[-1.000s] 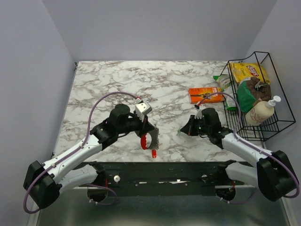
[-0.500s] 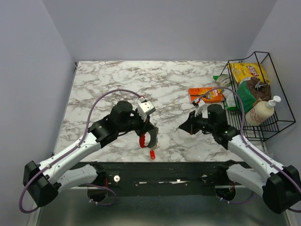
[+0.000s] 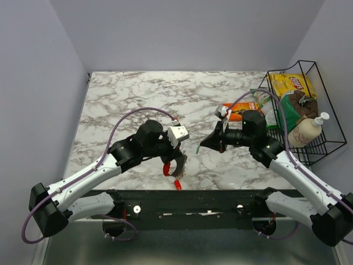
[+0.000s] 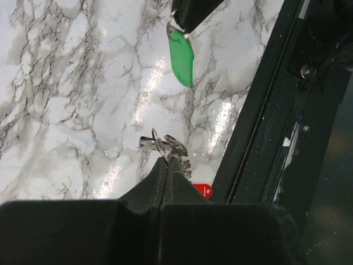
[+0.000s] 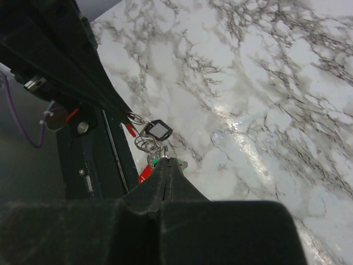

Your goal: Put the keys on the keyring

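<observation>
Left claw (image 4: 166, 161) clamps the thin coiled metal keyring (image 4: 157, 142) at its tips; right claw (image 5: 165, 162) pinches the green plastic-headed key (image 4: 182, 58) just ahead.

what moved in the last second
The right gripper, shut on the green key, swung left toward the left gripper, which edged right. Unchanged: both stay shut, the left on the keyring with the red key dangling; orange packet.

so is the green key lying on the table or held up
Held up: the green key hangs from the shut right gripper, pinched at its top end, above the table.
</observation>
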Available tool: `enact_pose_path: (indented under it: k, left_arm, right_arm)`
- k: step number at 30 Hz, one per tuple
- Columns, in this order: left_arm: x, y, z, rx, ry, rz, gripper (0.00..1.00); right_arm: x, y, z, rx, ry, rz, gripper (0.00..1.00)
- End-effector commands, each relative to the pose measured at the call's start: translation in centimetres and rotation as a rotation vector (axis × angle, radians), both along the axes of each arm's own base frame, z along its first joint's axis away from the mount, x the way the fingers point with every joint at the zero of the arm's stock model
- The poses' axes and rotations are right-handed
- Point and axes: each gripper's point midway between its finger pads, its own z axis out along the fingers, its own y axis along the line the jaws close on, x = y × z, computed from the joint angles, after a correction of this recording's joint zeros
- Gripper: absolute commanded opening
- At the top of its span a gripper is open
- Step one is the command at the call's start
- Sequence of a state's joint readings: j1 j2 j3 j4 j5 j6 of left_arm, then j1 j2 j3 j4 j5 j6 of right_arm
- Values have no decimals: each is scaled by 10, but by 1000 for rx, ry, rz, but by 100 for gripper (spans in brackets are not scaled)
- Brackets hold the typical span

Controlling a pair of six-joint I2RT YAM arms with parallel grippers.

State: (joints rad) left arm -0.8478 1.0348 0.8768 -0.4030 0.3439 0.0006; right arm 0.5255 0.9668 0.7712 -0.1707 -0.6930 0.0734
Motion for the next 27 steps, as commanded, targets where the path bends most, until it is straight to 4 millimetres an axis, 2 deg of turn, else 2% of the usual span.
enact_pose_path:
  k: [1,4,9,14,27]
  left_arm:
    - [-1,-9,18,-29,-45,-39,0]
    - [-3,-14,18,-39,-38,-53,0]
    - [-6,-21,20,-69,-40,-75,0]
    - [-6,-25,21,-85,-44,-84,0]
    - [-10,-32,23,-101,-40,-114,0]
  right_arm:
    - [-18,20,-8,-52,35,138,0]
    - [-21,31,-16,-85,16,185,0]
    - [-29,43,-11,-51,-9,244,0]
    - [-36,47,-2,-5,-30,278,0]
    - [-33,52,-12,-17,-8,279,0]
